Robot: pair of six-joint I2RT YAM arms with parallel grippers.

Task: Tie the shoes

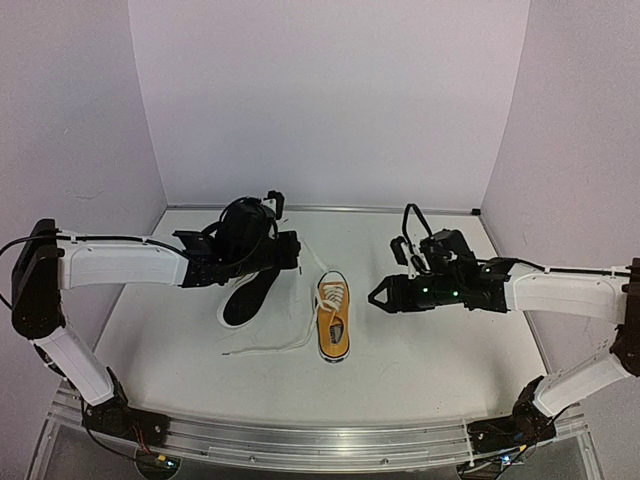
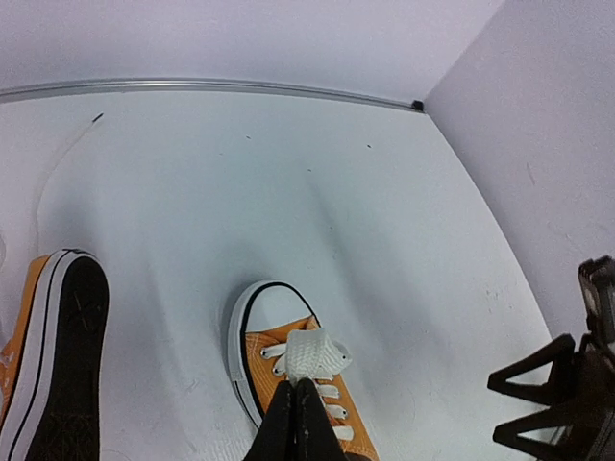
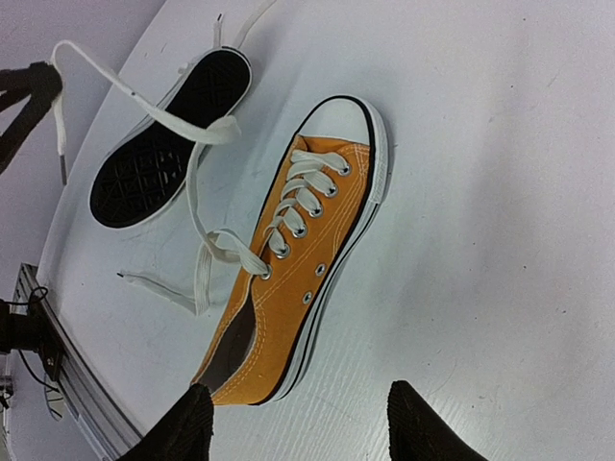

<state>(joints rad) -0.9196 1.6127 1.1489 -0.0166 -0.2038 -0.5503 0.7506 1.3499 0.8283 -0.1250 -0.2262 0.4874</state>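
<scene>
The orange shoe [image 1: 333, 318] stands upright mid-table, toe toward the back wall. The other shoe [image 1: 250, 295] lies on its side to its left, black sole showing. My left gripper [image 1: 296, 252] hovers above and behind the orange shoe. In the left wrist view it [image 2: 294, 386] is shut on a folded white lace [image 2: 312, 353] over the orange shoe's toe [image 2: 267, 312]. In the right wrist view that lace [image 3: 207, 130] runs slack from the orange shoe [image 3: 307, 259] up and left. My right gripper [image 1: 379, 295] is open and empty just right of the shoe, also seen from its wrist [image 3: 293, 423].
The second lace [image 1: 270, 348] trails loose on the table left of the orange shoe. White walls close the back and both sides. An aluminium rail [image 1: 320, 440] runs along the near edge. The black-soled shoe [image 3: 168, 134] lies under the slack lace.
</scene>
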